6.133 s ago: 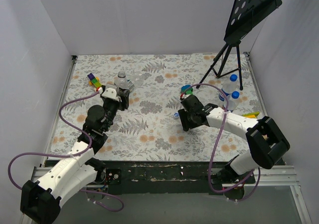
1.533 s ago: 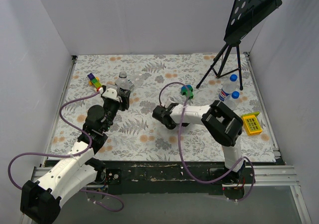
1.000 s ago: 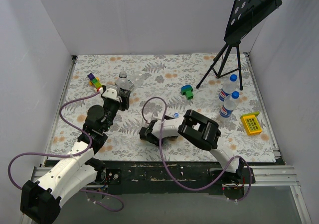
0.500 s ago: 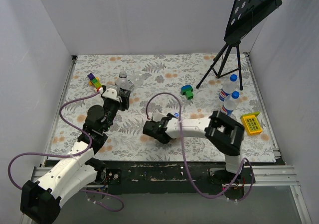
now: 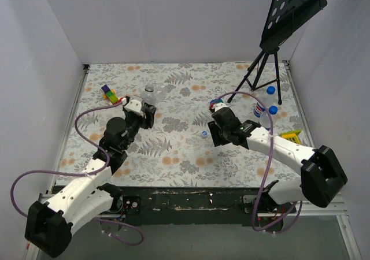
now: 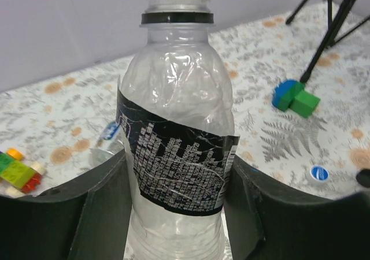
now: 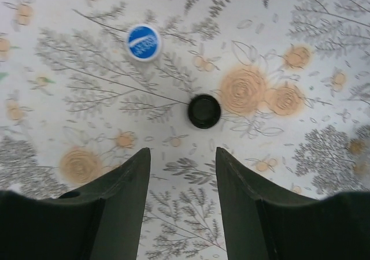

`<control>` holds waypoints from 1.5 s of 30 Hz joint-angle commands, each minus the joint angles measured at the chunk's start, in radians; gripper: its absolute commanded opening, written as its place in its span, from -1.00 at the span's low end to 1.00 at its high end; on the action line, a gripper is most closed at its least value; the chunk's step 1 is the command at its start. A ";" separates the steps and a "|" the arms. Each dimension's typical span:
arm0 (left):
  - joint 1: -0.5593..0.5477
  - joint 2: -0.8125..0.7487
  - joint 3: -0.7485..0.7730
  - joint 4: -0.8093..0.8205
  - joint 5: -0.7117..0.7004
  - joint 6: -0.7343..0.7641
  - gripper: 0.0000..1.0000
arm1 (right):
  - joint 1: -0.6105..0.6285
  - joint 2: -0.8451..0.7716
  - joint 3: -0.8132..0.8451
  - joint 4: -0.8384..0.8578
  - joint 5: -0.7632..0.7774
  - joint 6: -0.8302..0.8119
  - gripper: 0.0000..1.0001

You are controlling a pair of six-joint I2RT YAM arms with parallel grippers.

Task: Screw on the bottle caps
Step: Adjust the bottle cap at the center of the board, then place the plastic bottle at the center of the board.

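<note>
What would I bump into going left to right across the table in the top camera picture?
Colourful toy blocks → uncapped clear bottle → loose blue cap → pair of blue-capped bottles → yellow toy.

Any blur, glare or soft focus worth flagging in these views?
Top external: evenly lit, sharp, soft shadows. Left wrist: bottle crisp, small glints on its plastic. Right wrist: black cap and blue cap sharp; near fingers dark, slightly soft.
</note>
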 commanded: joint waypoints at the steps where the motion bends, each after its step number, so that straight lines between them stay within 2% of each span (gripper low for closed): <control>1: 0.002 0.123 0.092 -0.124 0.167 -0.056 -1.00 | 0.001 -0.093 -0.005 0.152 -0.213 0.006 0.14; 6: -0.001 0.307 0.178 -0.248 0.309 -0.100 -1.00 | -0.002 -0.184 -0.045 0.202 -0.224 0.010 0.24; 11: -0.010 0.479 0.257 -0.369 0.337 -0.128 -1.00 | -0.007 -0.235 -0.099 0.235 -0.224 0.018 0.31; 17: -0.022 0.646 0.329 -0.478 0.328 -0.128 -0.99 | -0.028 -0.173 -0.091 0.161 -0.187 0.035 0.31; 19: -0.024 0.679 0.346 -0.506 0.334 -0.125 -0.99 | -0.050 -0.134 -0.081 0.118 -0.168 0.033 0.25; 22: -0.030 0.725 0.367 -0.541 0.328 -0.117 -0.89 | -0.091 -0.098 -0.081 0.089 -0.150 0.029 0.13; 27: -0.036 0.788 0.404 -0.607 0.309 -0.106 -0.56 | -0.143 -0.051 -0.073 0.091 -0.156 0.013 -0.04; 35: -0.038 0.815 0.429 -0.645 0.329 -0.109 0.07 | -0.186 0.051 -0.036 0.115 -0.173 -0.010 -0.14; 45: -0.038 0.759 0.427 -0.633 0.317 -0.125 0.43 | -0.199 0.115 0.013 0.129 -0.196 -0.014 -0.29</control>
